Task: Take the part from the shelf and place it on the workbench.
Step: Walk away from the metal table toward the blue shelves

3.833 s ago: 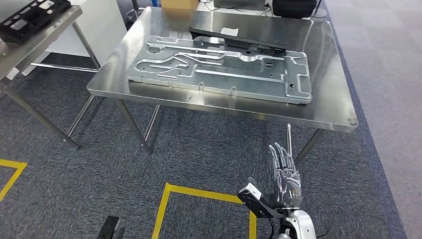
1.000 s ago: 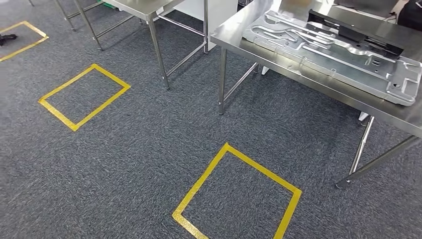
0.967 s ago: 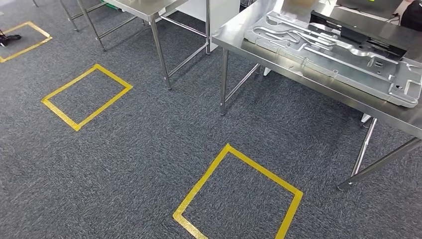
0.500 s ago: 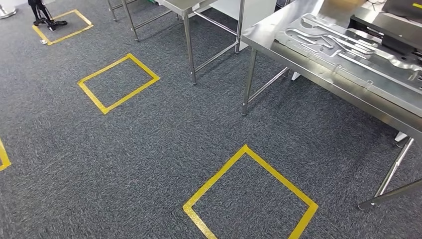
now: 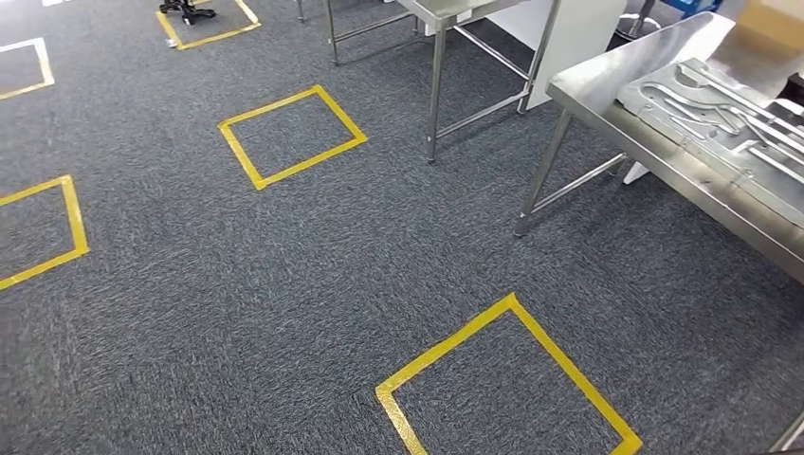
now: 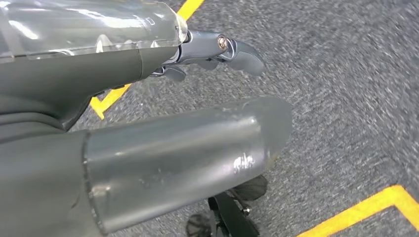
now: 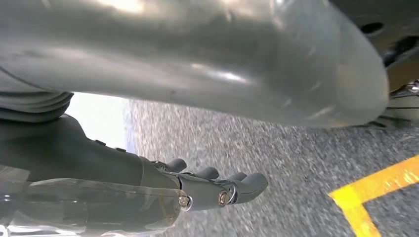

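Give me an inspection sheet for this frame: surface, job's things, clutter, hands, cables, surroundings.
Surface: steel workbench at the head view's right edge; grey carpet floor.
Job's things: large cast metal plate lies flat on the workbench, partly cut off by the frame; shelf nothing seen.
Clutter: cardboard box on the workbench behind the plate.
Hands: left hand holds nothing, fingers apart over the carpet; right hand holds nothing, fingers loosely extended.
Cables: nothing seen.
Surroundings: yellow tape squares on the floor; second steel table and a white panel behind; small dark object in a far square, too small to identify.
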Controlling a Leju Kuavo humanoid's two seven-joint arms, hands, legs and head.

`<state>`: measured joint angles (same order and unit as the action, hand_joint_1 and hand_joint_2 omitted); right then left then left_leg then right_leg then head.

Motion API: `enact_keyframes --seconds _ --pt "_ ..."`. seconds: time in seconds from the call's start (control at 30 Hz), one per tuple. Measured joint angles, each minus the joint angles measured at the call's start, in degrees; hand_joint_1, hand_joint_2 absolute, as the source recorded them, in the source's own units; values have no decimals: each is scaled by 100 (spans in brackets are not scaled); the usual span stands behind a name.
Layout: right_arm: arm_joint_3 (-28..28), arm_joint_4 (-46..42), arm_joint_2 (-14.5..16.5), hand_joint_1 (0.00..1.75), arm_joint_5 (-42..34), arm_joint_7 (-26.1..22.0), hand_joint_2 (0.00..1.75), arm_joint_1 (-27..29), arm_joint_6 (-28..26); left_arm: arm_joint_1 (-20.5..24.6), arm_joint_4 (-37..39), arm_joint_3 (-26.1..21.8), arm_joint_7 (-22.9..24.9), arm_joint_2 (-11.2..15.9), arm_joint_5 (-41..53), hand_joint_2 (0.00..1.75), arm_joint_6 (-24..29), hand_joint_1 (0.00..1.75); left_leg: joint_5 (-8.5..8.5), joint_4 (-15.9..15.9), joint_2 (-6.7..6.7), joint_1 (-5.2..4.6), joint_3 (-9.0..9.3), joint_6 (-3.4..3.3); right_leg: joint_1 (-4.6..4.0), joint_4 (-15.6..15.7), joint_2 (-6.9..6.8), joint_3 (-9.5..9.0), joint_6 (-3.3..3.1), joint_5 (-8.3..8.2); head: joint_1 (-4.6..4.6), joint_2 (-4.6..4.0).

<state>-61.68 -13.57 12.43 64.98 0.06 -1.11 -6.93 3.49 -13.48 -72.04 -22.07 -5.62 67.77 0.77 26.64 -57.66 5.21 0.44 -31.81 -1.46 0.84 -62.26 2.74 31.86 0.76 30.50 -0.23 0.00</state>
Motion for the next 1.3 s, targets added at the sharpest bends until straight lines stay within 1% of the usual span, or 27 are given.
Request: enact_keyframes --seconds 0.07,0.13,0.17,0.23,0.27,0.3,0.33,0.37,0.4,0.43,0.5,0.57,0.6,0.67,0.73,0.8,0.83,0.87,0.9,0.93,0.97,1.03,1.1,1.17,1.2,1.23,1.3 --pt "0 0 -7 0 1 4 0 7 -2 11 0 0 -1 -10 3 0 -2 0 -5 -29 136 3 -48 65 -3 391 181 -150 -39 -110 1 0" --pt "0 0 -9 0 1 9 0 -14 -2 -3 -1 0 -1 -11 3 0 -3 0 -32 -18 256 14 -89 149 -7 435 102 -165 -79 -108 0 0" --pt "-1 -1 -8 0 2 14 0 -23 -5 -17 0 0 -1 -13 4 0 -4 0 -24 -35 206 14 -105 179 1 469 30 -184 -111 -125 -1 -1" --pt "-2 -1 -6 0 2 22 0 -18 -10 -18 0 0 1 -19 6 0 -7 0 161 -322 -97 2 -246 223 19 540 -142 -223 -195 -154 -37 -1" --pt "-2 -1 -5 0 2 26 0 -7 -12 -5 0 0 1 -23 7 0 -8 0 340 -641 -289 9 -394 239 8 554 -235 -234 -222 -155 -53 -1" --pt "-2 0 -5 0 2 27 0 5 -10 10 -1 0 1 -24 7 0 -8 0 534 -1028 -397 19 -581 260 -2 555 -326 -235 -243 -147 -69 0" --pt "-2 0 -5 0 2 28 0 12 -8 17 -1 0 1 -24 7 0 -8 0 675 -1385 -440 32 -749 284 -9 551 -418 -235 -248 -138 -71 0" --pt "-2 0 -5 0 2 29 0 13 -6 13 -1 0 1 -24 7 0 -7 0 726 -1604 -463 46 -845 305 -13 548 -505 -237 -246 -128 -71 0" --pt "-1 0 -5 0 2 29 0 11 -3 2 -1 0 1 -24 7 0 -7 0 666 -1602 -482 58 -830 320 -13 543 -586 -244 -239 -116 -73 0" --pt "-1 0 -5 0 2 29 0 8 -2 -8 -1 0 2 -23 7 0 -7 0 514 -1375 -518 69 -699 329 -12 538 -663 -258 -225 -100 -73 0" --pt "-1 0 -5 0 2 29 0 6 -1 -4 -1 0 1 -23 9 0 -7 0 180 -576 -754 60 -260 317 -26 519 -806 -301 -175 -53 -79 0" --pt "-2 0 -5 0 1 28 0 4 -2 20 -1 0 -6 -24 20 0 -8 0 52 -100 -929 25 -14 259 -55 501 -930 -337 -111 -9 -65 0" --pt "-2 0 -5 0 0 28 0 -4 -5 22 -1 0 -8 -24 32 0 -9 0 65 -60 -914 5 -14 227 -67 502 -987 -349 -81 2 -55 0" --pt "-2 0 -5 0 0 28 0 -36 -17 -2 -1 0 -10 -23 61 0 -9 0 39 -29 -777 7 -22 157 -55 507 -1048 -387 -19 28 -41 0" --pt "-4 0 -5 0 0 28 0 -45 -33 -13 -1 0 -9 -23 78 0 -9 0 -2 29 -652 20 2 83 -24 306 -795 -321 38 204 -26 -1" --pt "-13 0 -5 0 0 23 0 -26 -50 7 -1 0 -8 -24 84 0 -9 0 -33 52 -526 21 -7 31 -8 -366 -422 12 54 580 -8 -1" --pt "-23 0 -5 0 1 17 0 -19 -58 17 -1 0 -7 -24 86 0 -9 0 -40 51 -450 15 -20 16 -9 -766 -334 225 50 739 -6 0" --pt "-33 0 -5 0 2 8 0 -13 -66 21 -1 0 -7 -23 87 0 -9 0 -44 50 -366 10 -24 9 -9 -1061 -298 390 46 806 -5 0" --pt "-43 0 -5 0 7 -7 0 -8 -71 20 -1 0 -7 -22 87 0 -9 0 -45 48 -278 6 -21 8 -8 -1148 -284 459 40 746 -5 0" --pt "-52 0 -5 0 11 -25 0 -5 -75 16 -1 0 -7 -21 88 0 -9 0 -44 44 -185 4 -12 10 -7 -1006 -269 421 29 571 -5 0" --pt "-60 0 -5 0 15 -45 0 -1 -80 14 -1 0 -8 -19 89 0 -10 0 -42 38 -94 5 -1 16 -5 -674 -211 291 11 327 -4 0" --pt "-83 0 -7 0 22 -80 0 11 -91 17 -1 0 -9 -18 90 0 -14 0 -31 2 70 -1 -12 54 8 64 80 5 -34 -41 -2 -1" --pt "-107 0 -8 0 33 -101 0 11 -101 26 -1 -1 -9 -14 92 0 -17 0 -36 -26 203 3 -63 121 5 373 246 -104 -68 -118 0 -1" --pt "-125 0 -7 0 48 -113 0 -7 -105 16 -1 -3 -9 -7 93 0 -19 0 -50 -26 300 21 -109 199 -1 410 118 -122 -115 -129 4 0" --pt "-133 0 -7 0 55 -118 0 -12 -105 1 -1 -6 -7 -5 94 0 -20 0 -20 -73 228 21 -134 227 2 435 45 -139 -152 -140 1 0" --pt "-139 0 -6 0 66 -126 0 -8 -104 -3 -1 -9 -2 -5 96 0 -20 0 69 -212 82 18 -201 251 7 462 -37 -156 -195 -151 -13 0" --pt "-149 0 -5 0 94 -140 0 19 -99 11 -1 -16 7 1 101 0 -20 0 410 -816 -285 13 -477 286 -8 488 -222 -174 -254 -153 -47 0"
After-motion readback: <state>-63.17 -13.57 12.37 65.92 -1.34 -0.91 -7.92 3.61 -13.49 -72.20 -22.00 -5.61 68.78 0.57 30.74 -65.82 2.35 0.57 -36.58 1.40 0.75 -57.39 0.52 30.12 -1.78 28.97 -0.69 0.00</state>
